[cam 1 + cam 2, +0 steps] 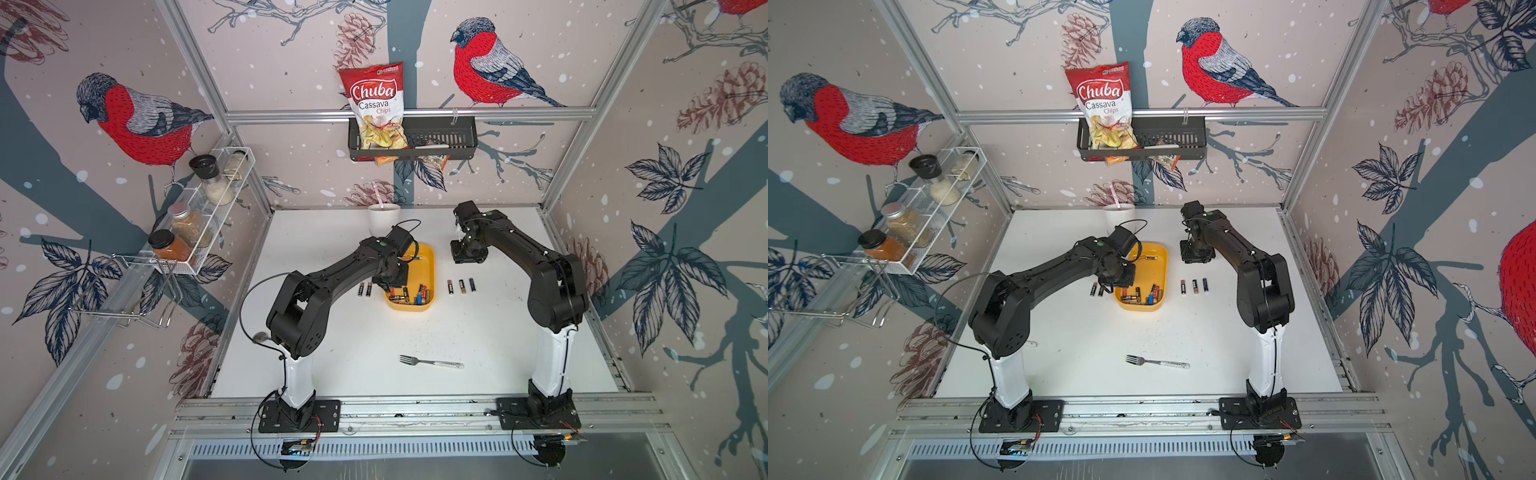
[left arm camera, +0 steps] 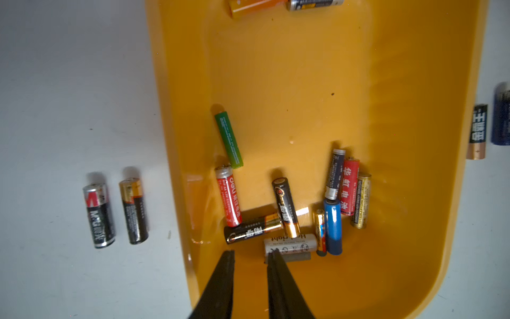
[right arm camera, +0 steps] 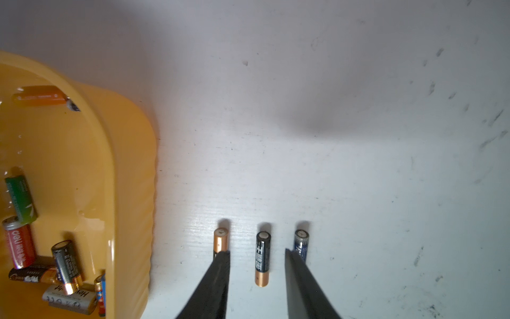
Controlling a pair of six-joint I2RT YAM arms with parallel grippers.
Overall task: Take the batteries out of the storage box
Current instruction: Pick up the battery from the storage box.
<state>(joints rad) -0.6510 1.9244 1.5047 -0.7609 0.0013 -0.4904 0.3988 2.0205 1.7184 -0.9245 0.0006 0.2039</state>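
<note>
Jaws of the left gripper (image 2: 251, 254) stand narrowly parted and empty over the yellow storage box (image 2: 414, 193), one tip at the end of a white battery (image 2: 292, 244). Right gripper (image 3: 256, 252), partly open and empty, hovers over three batteries (image 3: 262, 266) on the table (image 3: 358, 165).

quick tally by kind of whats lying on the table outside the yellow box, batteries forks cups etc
batteries: 5 (2 on the left arm's side of the yellow box, 3 on the right arm's side)
fork: 1
white cup: 1
spoon: 1
total: 8
</note>
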